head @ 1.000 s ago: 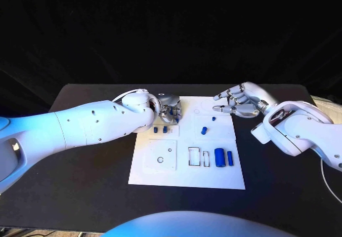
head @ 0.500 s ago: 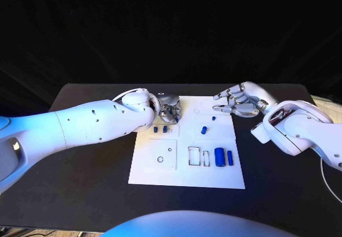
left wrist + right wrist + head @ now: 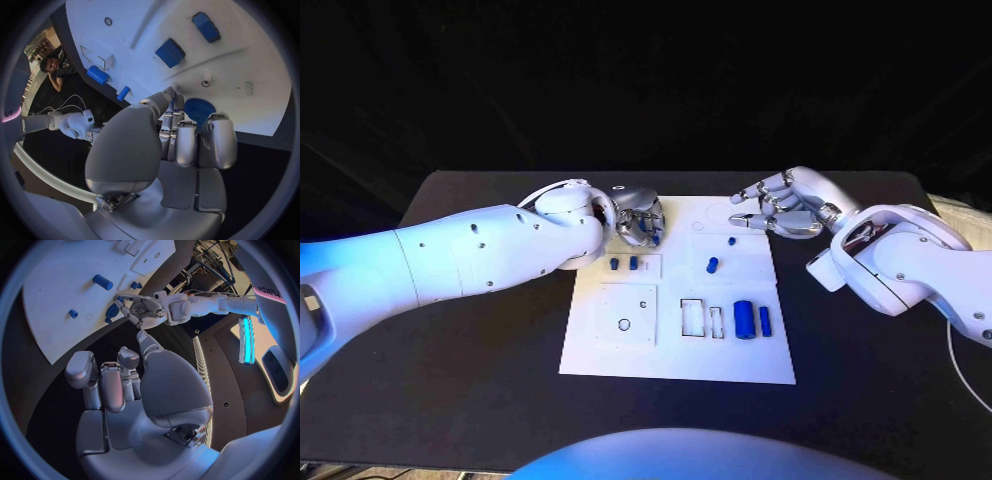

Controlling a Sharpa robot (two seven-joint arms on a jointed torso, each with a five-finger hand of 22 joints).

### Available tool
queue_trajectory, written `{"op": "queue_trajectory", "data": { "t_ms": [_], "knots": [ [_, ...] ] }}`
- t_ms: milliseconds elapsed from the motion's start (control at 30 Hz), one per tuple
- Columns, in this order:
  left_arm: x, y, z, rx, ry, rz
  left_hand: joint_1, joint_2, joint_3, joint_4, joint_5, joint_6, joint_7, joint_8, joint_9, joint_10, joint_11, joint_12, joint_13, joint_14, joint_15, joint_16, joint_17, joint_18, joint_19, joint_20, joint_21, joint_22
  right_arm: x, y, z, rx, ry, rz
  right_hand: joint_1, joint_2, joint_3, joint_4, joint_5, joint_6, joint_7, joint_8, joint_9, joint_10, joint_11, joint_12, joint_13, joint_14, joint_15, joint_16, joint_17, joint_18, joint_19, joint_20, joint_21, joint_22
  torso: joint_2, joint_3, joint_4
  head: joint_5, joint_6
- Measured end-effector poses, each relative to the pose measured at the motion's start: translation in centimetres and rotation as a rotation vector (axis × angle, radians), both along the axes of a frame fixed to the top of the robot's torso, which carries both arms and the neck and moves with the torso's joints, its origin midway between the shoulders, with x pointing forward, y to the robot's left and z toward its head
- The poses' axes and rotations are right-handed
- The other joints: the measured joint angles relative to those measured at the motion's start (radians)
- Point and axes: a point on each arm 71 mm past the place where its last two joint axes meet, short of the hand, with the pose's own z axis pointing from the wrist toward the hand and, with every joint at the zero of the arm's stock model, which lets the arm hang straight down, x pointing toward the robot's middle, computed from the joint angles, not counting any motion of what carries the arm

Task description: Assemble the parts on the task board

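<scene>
Pickup step: left hand (image 3: 638,217) fingers curl around blue gear (image 3: 199,108) on board (image 3: 678,352); right hand (image 3: 785,205) half-curled, empty; next, seat it.

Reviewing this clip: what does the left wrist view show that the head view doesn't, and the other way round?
Left wrist view: the toothed rim of a blue disc at the left hand's fingertips; whether they grip it is unclear. Head view: the board's whole outline on the table, and the left arm reaching in. Both: the pair of blue blocks and the right hand, holding nothing.
</scene>
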Motion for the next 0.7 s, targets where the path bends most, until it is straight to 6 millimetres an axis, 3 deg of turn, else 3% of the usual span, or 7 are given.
{"op": "queue_trajectory", "data": {
  "t_ms": [300, 700],
  "knots": [
    [-0.6, 2.7, 1.9, -0.06, 0.007, 0.043, -0.008, -0.008, 0.001, -0.001, -0.004, 0.0, 0.0, -0.006, -0.001, 0.0, 0.0, -0.007, 0.002, 0.0, 0.0, 0.0, -0.004, 0.0, 0.0, 0.0, 0.0, 0.0, 0.0, 0.0, 0.0, -0.001, 0.001, -0.001, 0.0, 0.0, 0.0, 0.0, 0.0, 0.0, 0.0, 0.0, 0.0, 0.0, 0.0, 0.0, 0.0, 0.0, 0.0, 0.0, 0.0, 0.0, 0.0, 0.0, 0.0, 0.0, 0.0, 0.0015, -0.0001, -0.001, 0.002],
    [-0.6, 5.1, 1.7, -0.059, 0.056, 0.104, -0.016, -0.008, 0.003, -0.004, -0.004, 0.0, 0.0, -0.006, -0.004, 0.004, 0.003, -0.01, 0.001, 0.0, 0.0, 0.0, -0.005, 0.0, 0.0, 0.0, 0.0, 0.0, 0.0, -0.1, 0.0, -0.001, 0.001, -0.001, 0.0, 0.0, 0.0, 0.0, 0.0, 0.0, 0.0, 0.0, 0.0, 0.0, 0.0, 0.0, 0.0, 0.0, 0.0, 0.0, 0.0, 0.0, 0.0, 0.0, 0.0, 0.0, -0.001, 0.0012, 0.0012, 0.005, 0.003]
  ]
}}
